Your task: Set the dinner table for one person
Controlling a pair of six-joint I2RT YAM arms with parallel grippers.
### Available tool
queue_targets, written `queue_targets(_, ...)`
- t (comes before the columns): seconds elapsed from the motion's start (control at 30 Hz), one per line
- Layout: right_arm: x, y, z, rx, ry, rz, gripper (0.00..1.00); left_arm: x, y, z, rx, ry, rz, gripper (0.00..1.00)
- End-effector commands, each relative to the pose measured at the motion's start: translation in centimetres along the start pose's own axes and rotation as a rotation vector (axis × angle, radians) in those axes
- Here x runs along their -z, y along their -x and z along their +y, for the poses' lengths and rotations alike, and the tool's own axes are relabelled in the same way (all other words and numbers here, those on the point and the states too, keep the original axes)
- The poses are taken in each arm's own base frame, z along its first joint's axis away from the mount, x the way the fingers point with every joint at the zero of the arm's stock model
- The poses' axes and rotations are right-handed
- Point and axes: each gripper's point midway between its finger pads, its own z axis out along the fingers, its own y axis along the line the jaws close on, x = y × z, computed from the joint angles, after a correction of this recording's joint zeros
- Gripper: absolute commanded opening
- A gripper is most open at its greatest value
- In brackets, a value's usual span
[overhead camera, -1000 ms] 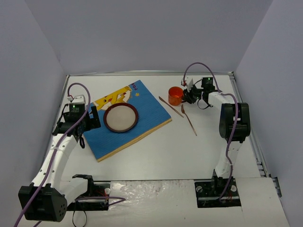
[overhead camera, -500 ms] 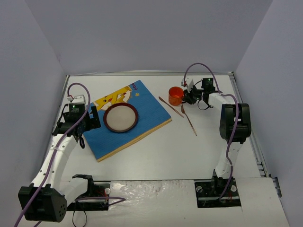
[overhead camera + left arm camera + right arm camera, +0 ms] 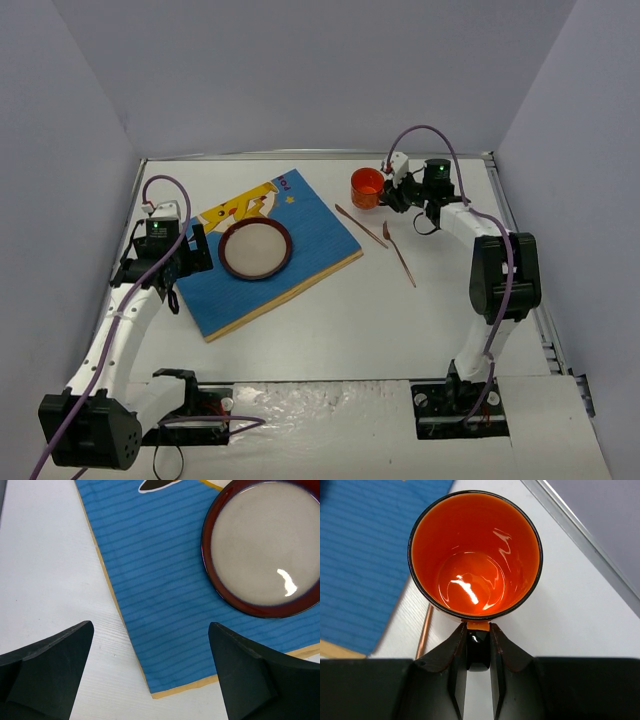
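— Cup (image 3: 367, 187) where?
— Far right of dinner table (image 3: 330, 330), just beyond placemat's (image 3: 250, 295) right edge, handle (image 3: 478, 651) pinched in right gripper (image 3: 393, 190).
— Left gripper (image 3: 151, 630)?
— Spread wide over placemat's near-left edge, beside plate (image 3: 256, 248), well apart from it.

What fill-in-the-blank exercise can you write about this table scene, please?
1. The plate rests on the ____ placemat.
2. The right gripper, jaws shut, holds the ____ cup by its handle.
3. The left gripper hangs above the placemat's edge with its jaws ____.

Missing words: blue; orange; open.
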Motion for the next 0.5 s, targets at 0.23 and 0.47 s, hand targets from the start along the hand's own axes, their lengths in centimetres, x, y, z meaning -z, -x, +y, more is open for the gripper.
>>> queue_targets(0.23,-4.9,16.3,0.7,0.154,-0.034,-0.332,0.0,0.6,1.7,0.5,0.008,0.017,-0.069,0.97)
queue_targets(0.47,-9.2,19.2,1.2,0.152,-0.025,-0.375,0.0,0.5,1.6,0.8,0.006,0.038,-0.062,0.97)
